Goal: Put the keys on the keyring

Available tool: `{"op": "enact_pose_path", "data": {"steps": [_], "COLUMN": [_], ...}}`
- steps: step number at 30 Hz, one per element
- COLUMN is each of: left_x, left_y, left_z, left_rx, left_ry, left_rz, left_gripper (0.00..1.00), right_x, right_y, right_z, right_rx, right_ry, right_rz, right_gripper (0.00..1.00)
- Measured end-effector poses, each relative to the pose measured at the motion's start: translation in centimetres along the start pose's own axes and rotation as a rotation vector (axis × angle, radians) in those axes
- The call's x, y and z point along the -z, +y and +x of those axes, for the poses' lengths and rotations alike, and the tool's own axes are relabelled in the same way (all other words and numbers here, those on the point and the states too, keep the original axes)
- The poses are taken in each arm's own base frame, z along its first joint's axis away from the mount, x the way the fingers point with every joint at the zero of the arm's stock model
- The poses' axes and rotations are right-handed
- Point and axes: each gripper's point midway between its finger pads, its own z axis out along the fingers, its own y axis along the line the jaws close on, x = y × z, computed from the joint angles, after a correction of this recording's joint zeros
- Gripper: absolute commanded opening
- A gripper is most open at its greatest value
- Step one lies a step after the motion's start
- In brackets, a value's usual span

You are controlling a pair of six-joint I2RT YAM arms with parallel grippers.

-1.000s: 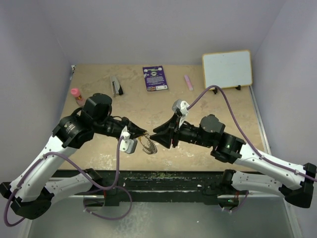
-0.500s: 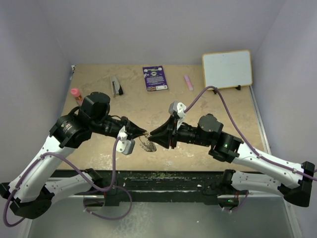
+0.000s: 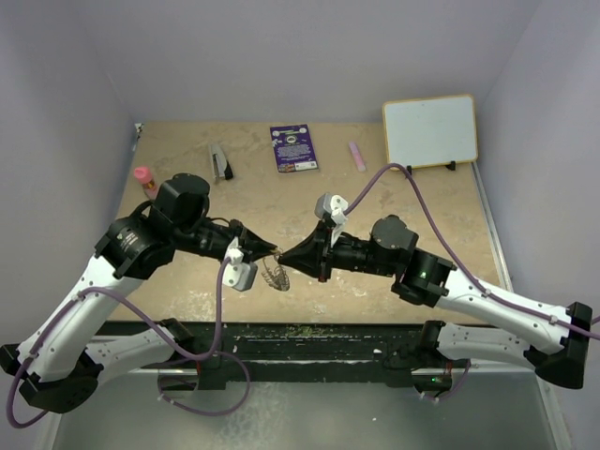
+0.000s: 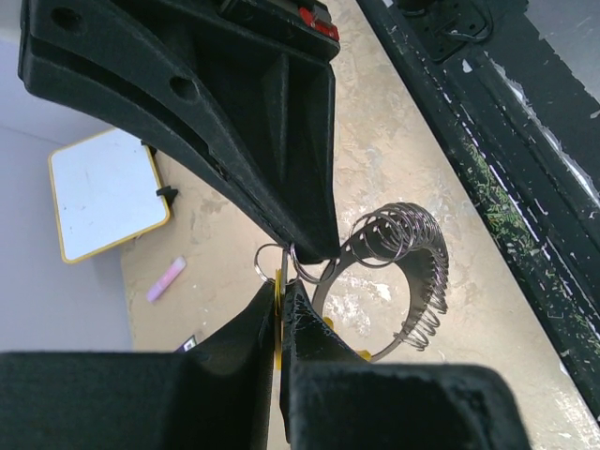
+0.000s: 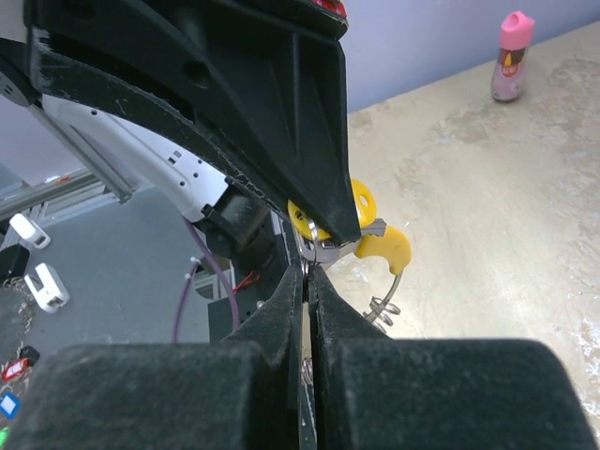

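My two grippers meet tip to tip above the front middle of the table. The left gripper [image 3: 271, 249] [image 4: 279, 287] is shut on a key [image 4: 277, 314], whose yellow head shows as a thin strip between its fingers. From the right wrist, that key's yellow head [image 5: 362, 199] sticks out beside the left fingers [image 5: 281, 122]. The keyring [image 3: 275, 276] [image 4: 412, 281], a silvery loop strung with small coils, hangs just below. The right gripper [image 3: 287, 255] [image 5: 307, 272] is shut on thin silvery wire at the keyring's top. A second yellow key head [image 5: 386, 246] hangs there.
At the back of the table lie a grey-and-black tool [image 3: 221, 162], a purple card [image 3: 293, 147], a pink stick [image 3: 357, 156] and a white board [image 3: 429, 129]. A pink-capped bottle [image 3: 143, 178] stands at the left wall. The black front edge [image 3: 309, 337] runs below the grippers.
The right gripper has slid left to the left gripper's tip and gone from open to shut. The left gripper stays shut on the key, and the keyring hangs slightly further left.
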Motion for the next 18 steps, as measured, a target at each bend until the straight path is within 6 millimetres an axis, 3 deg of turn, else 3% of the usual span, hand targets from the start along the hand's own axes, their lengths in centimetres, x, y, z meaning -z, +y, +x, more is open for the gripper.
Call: {"op": "enact_pose_path", "data": {"steps": [10, 18], "left_x": [0.6, 0.5], "left_y": [0.6, 0.5], "left_z": [-0.2, 0.0], "left_rx": [-0.052, -0.071], "left_ry": [0.019, 0.011], "left_rz": [-0.056, -0.074], "left_gripper": [0.03, 0.03], "right_x": [2.0, 2.0], "right_y": [0.5, 0.3], "right_z": [-3.0, -3.0], "right_rx": [0.021, -0.014], "right_ry": [-0.119, -0.134], "right_rz": [0.023, 0.037], "right_gripper": [0.0, 0.0]}}
